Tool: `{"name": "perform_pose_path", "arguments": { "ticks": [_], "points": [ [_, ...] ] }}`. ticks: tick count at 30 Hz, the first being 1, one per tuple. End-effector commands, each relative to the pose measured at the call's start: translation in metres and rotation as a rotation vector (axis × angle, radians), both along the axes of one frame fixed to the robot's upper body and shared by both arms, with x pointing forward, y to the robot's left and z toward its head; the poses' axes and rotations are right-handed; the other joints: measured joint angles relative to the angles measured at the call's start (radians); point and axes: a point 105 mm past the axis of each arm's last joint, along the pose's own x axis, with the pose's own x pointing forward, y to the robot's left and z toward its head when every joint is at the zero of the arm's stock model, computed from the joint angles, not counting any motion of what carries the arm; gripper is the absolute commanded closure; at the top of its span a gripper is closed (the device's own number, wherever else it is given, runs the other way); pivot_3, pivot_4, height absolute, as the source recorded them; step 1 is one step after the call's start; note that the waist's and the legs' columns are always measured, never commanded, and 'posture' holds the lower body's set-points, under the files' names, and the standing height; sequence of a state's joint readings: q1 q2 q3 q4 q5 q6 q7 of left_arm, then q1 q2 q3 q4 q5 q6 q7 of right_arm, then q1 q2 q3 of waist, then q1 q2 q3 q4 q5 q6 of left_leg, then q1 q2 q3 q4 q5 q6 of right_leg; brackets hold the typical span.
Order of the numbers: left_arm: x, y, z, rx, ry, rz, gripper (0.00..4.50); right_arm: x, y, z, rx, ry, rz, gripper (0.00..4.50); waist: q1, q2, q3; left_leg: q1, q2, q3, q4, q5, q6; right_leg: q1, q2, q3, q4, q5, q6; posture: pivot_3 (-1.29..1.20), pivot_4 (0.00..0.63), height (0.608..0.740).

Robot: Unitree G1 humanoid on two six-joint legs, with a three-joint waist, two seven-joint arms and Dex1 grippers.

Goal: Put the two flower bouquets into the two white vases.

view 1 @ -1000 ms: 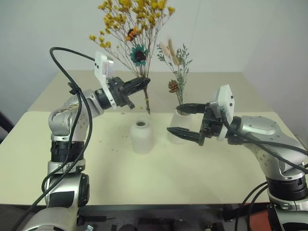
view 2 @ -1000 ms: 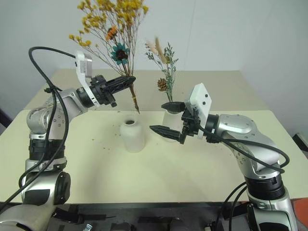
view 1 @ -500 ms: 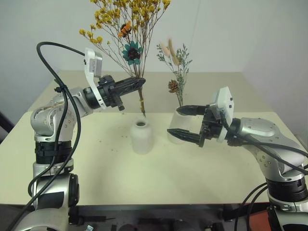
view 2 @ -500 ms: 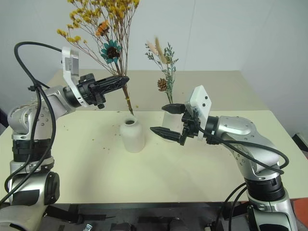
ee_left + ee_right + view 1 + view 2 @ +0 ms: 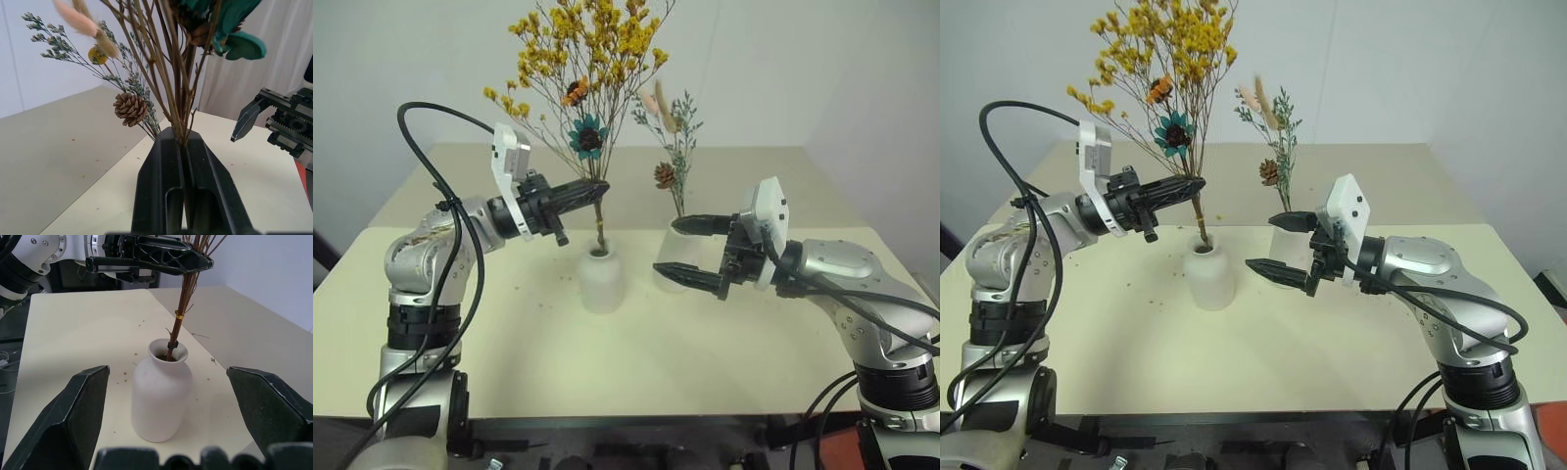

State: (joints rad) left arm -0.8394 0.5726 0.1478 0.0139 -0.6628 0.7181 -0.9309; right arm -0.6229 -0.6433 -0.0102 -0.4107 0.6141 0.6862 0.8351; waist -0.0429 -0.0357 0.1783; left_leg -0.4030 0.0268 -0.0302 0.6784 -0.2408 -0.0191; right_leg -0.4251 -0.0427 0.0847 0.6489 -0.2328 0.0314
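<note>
No readable text, labels, brands or numbers in any view. Vases, bouquets, arms and surface carry no legible markings.

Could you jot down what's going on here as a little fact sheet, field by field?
Left tool: shut on the yellow bouquet stems
Stem tips: just inside the short vase mouth
Right tool: open, holding nothing, beside the tall vase
Slim sprig bunch: standing in the tall vase
Table: scattered dried flower bits
</note>
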Motion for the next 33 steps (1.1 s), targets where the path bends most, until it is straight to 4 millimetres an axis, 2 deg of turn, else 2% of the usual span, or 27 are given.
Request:
{"name": "perform_pose_path", "arguments": {
  "ticks": [1, 12, 15, 23, 27, 33],
  "points": [
    [-0.005, 0.001, -0.003, 0.029, -0.045, 0.012, 4.46, -0.005, 0.000, 0.011, 0.009, -0.039, 0.020, 0.00, -0.001, 0.000, 0.000, 0.000, 0.000, 0.000, 0.000, 0.000, 0.000, 0.000, 0.000, 0.000, 0.000, 0.000, 0.000, 0.00, 0.150, 0.740],
    [-0.006, 0.003, -0.025, 0.045, 0.000, 0.048, 4.46, -0.005, -0.001, 0.008, -0.005, -0.028, 0.032, 0.00, 0.001, 0.000, 0.000, 0.000, 0.000, 0.000, 0.000, 0.000, 0.000, 0.000, 0.000, 0.000, 0.000, 0.000, 0.000, 0.00, 0.150, 0.740],
    [-0.008, 0.004, -0.030, 0.050, 0.011, 0.053, 3.82, -0.005, 0.000, 0.007, -0.015, -0.024, 0.035, 0.00, 0.000, 0.000, 0.000, 0.000, 0.000, 0.000, 0.000, 0.000, 0.000, 0.000, 0.000, 0.000, 0.000, 0.000, 0.000, 0.00, 0.150, 0.740],
    [-0.015, 0.011, -0.037, 0.058, 0.039, 0.061, 1.33, -0.003, 0.001, 0.003, -0.035, -0.017, 0.037, 0.00, 0.000, 0.000, 0.000, 0.000, 0.000, 0.000, 0.000, 0.000, 0.000, 0.000, 0.000, 0.000, 0.000, 0.000, 0.000, 0.00, 0.150, 0.740],
    [-0.027, 0.020, -0.038, 0.090, 0.043, 0.050, 0.03, -0.003, 0.000, 0.002, -0.036, -0.015, 0.040, 0.00, -0.002, 0.000, 0.000, 0.000, 0.000, 0.000, 0.000, 0.000, 0.000, 0.000, 0.000, 0.000, -0.001, 0.000, 0.000, 0.00, 0.150, 0.740],
    [-0.046, 0.042, -0.044, 0.141, 0.070, 0.068, 0.01, -0.002, -0.001, -0.001, -0.042, -0.005, 0.038, 0.00, -0.001, 0.000, 0.000, 0.001, 0.001, 0.000, 0.000, 0.000, 0.000, 0.000, 0.000, 0.000, 0.000, 0.000, 0.000, 0.00, 0.150, 0.740]
  ]
}}
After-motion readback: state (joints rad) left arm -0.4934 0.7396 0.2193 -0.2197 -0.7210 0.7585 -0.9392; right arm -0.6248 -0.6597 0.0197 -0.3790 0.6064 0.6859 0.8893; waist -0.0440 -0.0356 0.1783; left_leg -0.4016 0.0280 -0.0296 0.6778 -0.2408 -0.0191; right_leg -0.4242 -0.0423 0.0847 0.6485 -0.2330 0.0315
